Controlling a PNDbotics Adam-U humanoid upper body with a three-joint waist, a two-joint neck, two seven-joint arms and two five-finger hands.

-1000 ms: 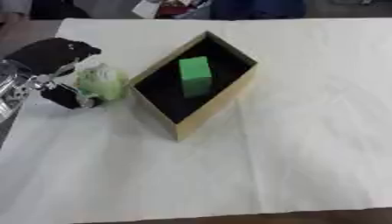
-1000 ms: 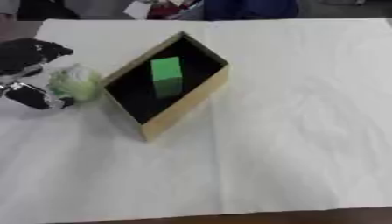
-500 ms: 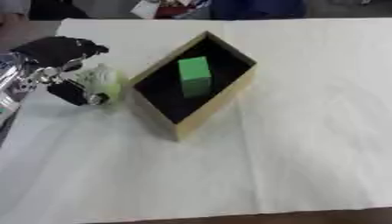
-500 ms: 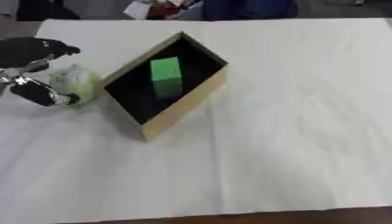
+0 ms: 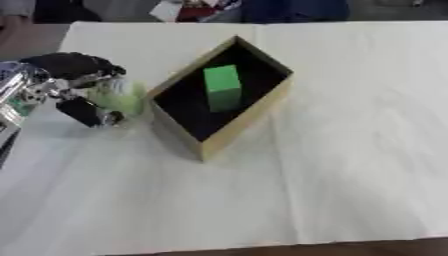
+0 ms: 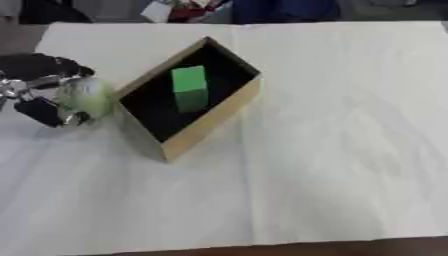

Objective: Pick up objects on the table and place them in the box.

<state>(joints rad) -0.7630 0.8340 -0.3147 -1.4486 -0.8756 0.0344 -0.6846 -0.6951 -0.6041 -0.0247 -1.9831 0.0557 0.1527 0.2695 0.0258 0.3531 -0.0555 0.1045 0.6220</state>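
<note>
Pale green round object (image 6: 87, 95), just beside the left wall of the box (image 6: 214, 117), at about the height of its rim. It looks smooth and rounded, probably light and fairly stiff; a curved surface of this kind is likely to slip, so it is best taken across its widest part, fingers on one side and thumb opposite. The left hand (image 6: 39, 85) is open round it from the side away from the box, dark fingers over the top and thumb below. Inside the box, a green block (image 6: 189, 88) lies against the dark floor, near the middle. The box sits askew on the white table (image 6: 332, 150). The right hand shows in neither view.
</note>
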